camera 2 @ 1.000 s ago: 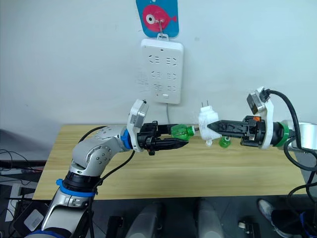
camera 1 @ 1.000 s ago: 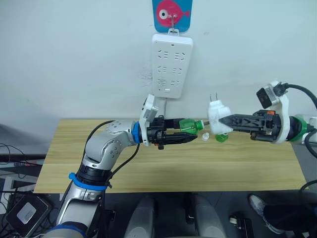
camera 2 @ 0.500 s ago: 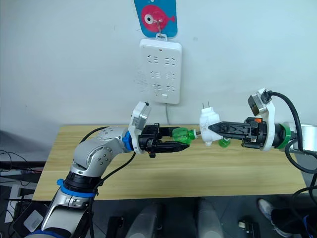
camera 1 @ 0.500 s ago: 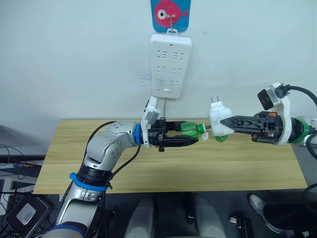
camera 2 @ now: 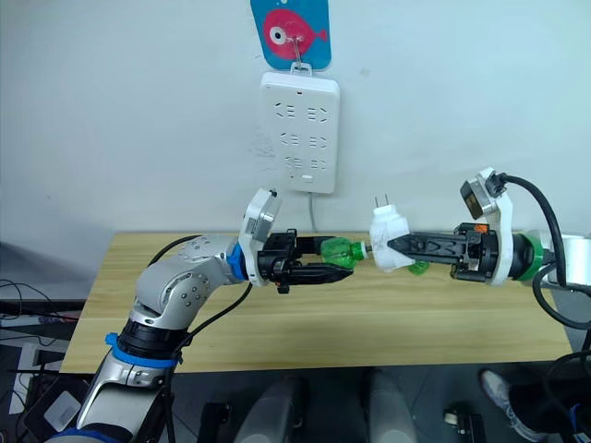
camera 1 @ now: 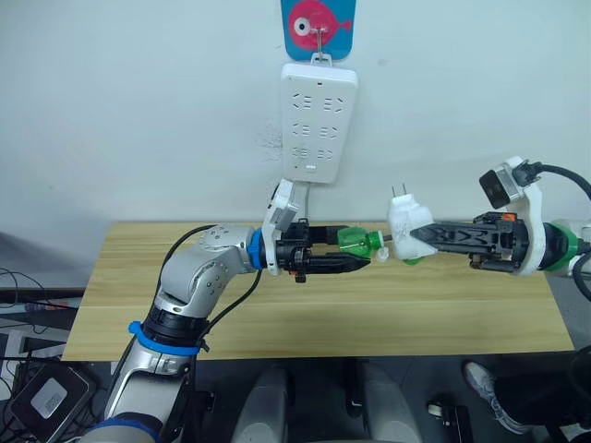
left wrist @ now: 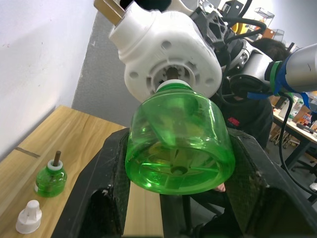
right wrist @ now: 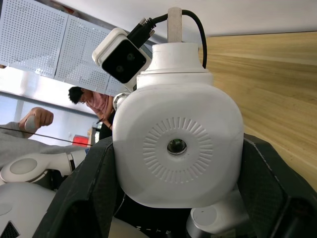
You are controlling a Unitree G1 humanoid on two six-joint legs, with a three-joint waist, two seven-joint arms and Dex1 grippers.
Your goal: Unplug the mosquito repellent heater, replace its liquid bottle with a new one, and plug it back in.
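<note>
Heater (camera 1: 407,221) clamped in my right gripper (camera 1: 417,236), new bottle (camera 1: 355,242) pinched in my left gripper (camera 1: 362,257); neck at the socket, next I'd twist it home.

Heaters: 1, the mosquito repellent heater (camera 1: 407,227), white, two prongs at its back.
Green liquid bottles: 2. One green bottle (left wrist: 177,144) between black fingers, neck at the heater's underside; a second bottle (left wrist: 50,179) upright on the table, wick exposed.
Loose caps: 1, a white cap (left wrist: 27,216) on the table just beside the second bottle.
Power strips: 1, a power strip (camera 1: 317,121) on the wall.
Fish hooks: 1, a fish hook plate (camera 1: 319,26) above it.
Tables: 1, a wooden table (camera 1: 138,305).
</note>
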